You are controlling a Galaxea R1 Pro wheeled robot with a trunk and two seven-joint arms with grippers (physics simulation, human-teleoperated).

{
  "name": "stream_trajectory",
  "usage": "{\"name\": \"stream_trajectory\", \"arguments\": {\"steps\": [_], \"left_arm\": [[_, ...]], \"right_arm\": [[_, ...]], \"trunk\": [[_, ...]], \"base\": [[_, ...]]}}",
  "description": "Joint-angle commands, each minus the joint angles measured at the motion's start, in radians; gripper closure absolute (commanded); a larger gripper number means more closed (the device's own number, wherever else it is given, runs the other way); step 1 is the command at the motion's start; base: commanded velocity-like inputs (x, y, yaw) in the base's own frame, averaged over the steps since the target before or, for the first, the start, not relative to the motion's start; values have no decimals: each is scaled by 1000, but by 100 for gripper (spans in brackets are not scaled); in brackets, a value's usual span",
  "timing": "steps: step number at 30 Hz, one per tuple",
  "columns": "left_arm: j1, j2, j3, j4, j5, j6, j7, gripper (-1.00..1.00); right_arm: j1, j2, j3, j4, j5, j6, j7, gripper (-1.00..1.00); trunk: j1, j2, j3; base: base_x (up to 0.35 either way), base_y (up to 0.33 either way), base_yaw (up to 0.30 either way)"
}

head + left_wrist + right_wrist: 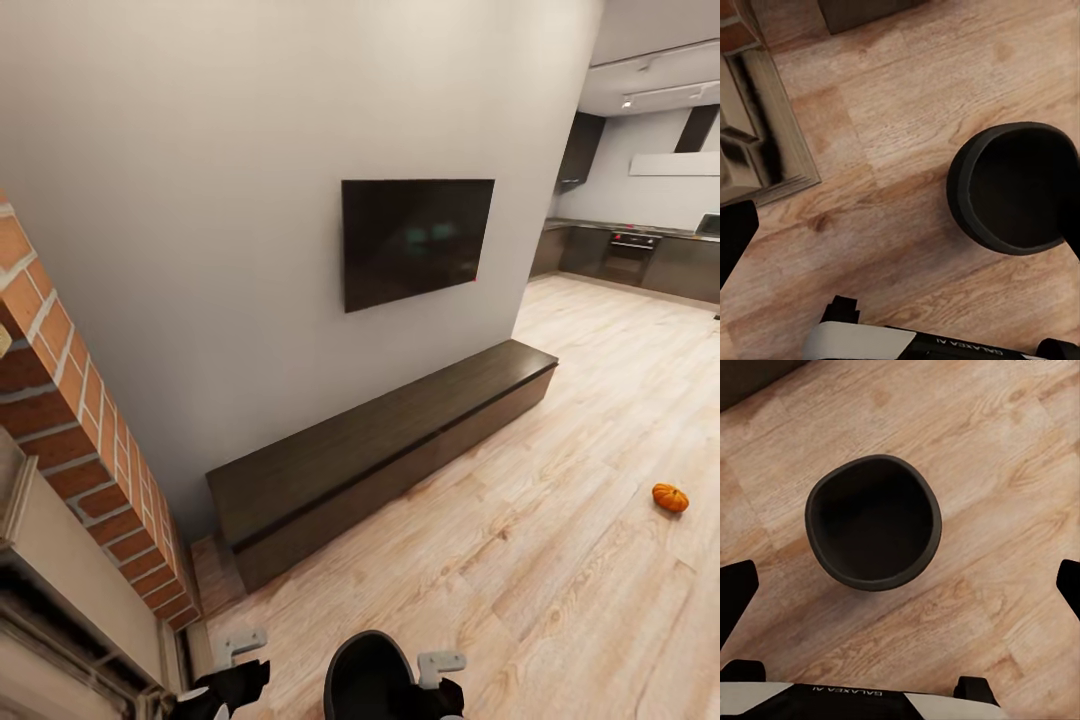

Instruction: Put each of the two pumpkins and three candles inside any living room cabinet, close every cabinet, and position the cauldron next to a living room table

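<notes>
On the light wood-plank floor (560, 520) sits a round black cauldron (874, 521), right below both grippers. Each wrist view shows its dark fingers spread wide, holding nothing. One small orange pumpkin (670, 497) lies well apart from the long dark-brown cabinet (380, 450), whose fronts look closed.

Cabinet (380, 455) sits shut, mid-frame under the TV; one orange pumpkin (670, 497) at right; black cauldron (372, 675) upright, bottom centre.

"GALAXEA AI", upside down, on black part of robot body (832, 694); likewise (945, 343)
</notes>
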Motion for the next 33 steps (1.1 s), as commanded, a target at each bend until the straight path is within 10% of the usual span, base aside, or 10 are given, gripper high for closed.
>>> {"name": "stream_trajectory", "arguments": {"steps": [1, 13, 33], "left_arm": [[-1, -5, -1, 8, 10, -9, 6, -100], [-1, -22, -105, 62, 6, -85, 6, -100], [-1, -22, -136, 107, 4, -147, 7, -100]], "right_arm": [[-1, -1, 5, -1, -10, 3, -9, -100], [-1, -1, 1, 4, -68, -110, -10, -100], [-1, -9, 6, 1, -112, -122, -9, -100]], "trunk": [[-3, 5, 1], [-23, 40, 17], [12, -23, -11]], "base": [[0, 0, 0], [0, 0, 0], [0, 0, 0]]}}
